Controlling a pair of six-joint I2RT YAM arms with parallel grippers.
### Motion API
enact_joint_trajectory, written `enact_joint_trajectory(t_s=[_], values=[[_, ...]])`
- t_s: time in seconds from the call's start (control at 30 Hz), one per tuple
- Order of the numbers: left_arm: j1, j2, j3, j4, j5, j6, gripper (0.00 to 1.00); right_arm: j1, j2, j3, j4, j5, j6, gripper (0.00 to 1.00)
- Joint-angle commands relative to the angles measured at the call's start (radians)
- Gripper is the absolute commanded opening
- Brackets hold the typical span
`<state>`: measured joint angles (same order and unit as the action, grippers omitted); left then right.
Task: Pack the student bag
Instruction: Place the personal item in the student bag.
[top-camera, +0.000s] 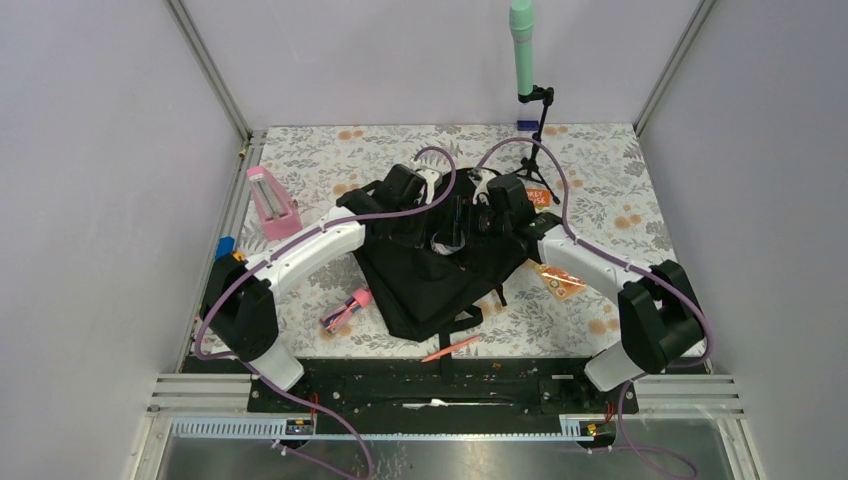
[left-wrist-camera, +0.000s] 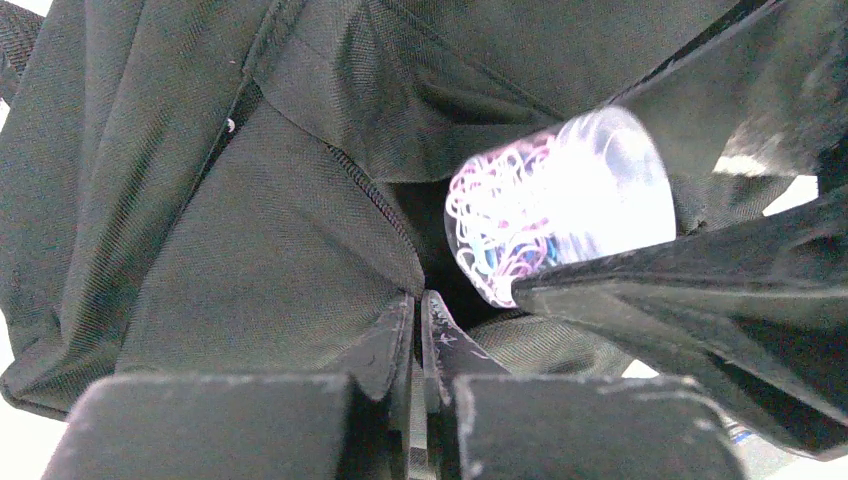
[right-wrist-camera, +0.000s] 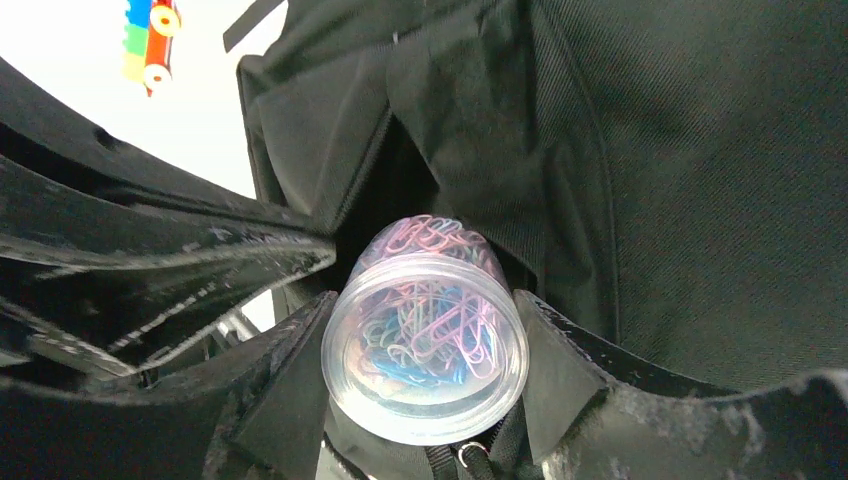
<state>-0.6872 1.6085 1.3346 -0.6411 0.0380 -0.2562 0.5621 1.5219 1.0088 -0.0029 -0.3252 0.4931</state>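
from above, the student bag (top-camera: 430, 275) lies crumpled at the middle of the tabletop (top-camera: 620, 200), with the left arm (top-camera: 300, 250) and the right arm (top-camera: 590, 262) both reaching onto its far part; a pink pen (top-camera: 450, 348) lies just off the bag's near edge. at the left wrist, the left gripper (left-wrist-camera: 418, 325) is pressed together on a fold of the bag's fabric beside its dark opening. at the right wrist, the right gripper (right-wrist-camera: 425, 345) pinches a clear jar of paper clips (right-wrist-camera: 430, 260) at that opening.
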Motion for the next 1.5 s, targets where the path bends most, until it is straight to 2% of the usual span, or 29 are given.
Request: enact_joint_trajectory(t_s=[0.0, 0.37, 0.43, 0.53, 0.6, 0.73, 0.87, 0.93, 1.0, 1.3, 1.47], values=[[0.015, -0.041, 0.022, 0.027, 0.036, -0.012, 0.0, 0.01, 0.026, 0.003, -0.049, -0.111, -0.012, 0.38], [0.036, -0.054, 0.011, 0.059, 0.097, -0.026, 0.0, 0.022, 0.157, 0.109, -0.121, -0.304, -0.039, 0.41], [0.039, -0.053, 0.01, 0.063, 0.106, -0.028, 0.0, 0.022, 0.171, 0.113, -0.125, -0.287, -0.038, 0.48], [0.04, -0.05, 0.009, 0.063, 0.109, -0.028, 0.0, 0.022, 0.154, 0.102, -0.139, -0.222, -0.055, 0.69], [0.041, -0.049, 0.007, 0.063, 0.108, -0.028, 0.0, 0.022, 0.127, 0.096, -0.164, -0.174, -0.077, 0.77], [0.041, -0.05, 0.008, 0.059, 0.106, -0.026, 0.0, 0.022, 0.051, 0.094, -0.221, -0.055, -0.123, 0.84], [0.042, -0.048, 0.008, 0.055, 0.106, -0.025, 0.0, 0.021, -0.004, 0.09, -0.249, 0.025, -0.142, 0.86], [0.041, -0.046, 0.011, 0.055, 0.107, -0.025, 0.0, 0.022, -0.03, 0.08, -0.248, 0.048, -0.141, 0.91], [0.041, -0.044, 0.011, 0.052, 0.109, -0.025, 0.0, 0.022, -0.05, 0.064, -0.233, 0.057, -0.143, 0.9], [0.041, -0.036, 0.015, 0.047, 0.114, -0.025, 0.0, 0.062, 0.022, 0.08, -0.219, 0.053, -0.172, 0.61], [0.041, -0.034, 0.015, 0.046, 0.113, -0.023, 0.0, 0.079, 0.08, 0.096, -0.207, 0.034, -0.138, 0.54]])
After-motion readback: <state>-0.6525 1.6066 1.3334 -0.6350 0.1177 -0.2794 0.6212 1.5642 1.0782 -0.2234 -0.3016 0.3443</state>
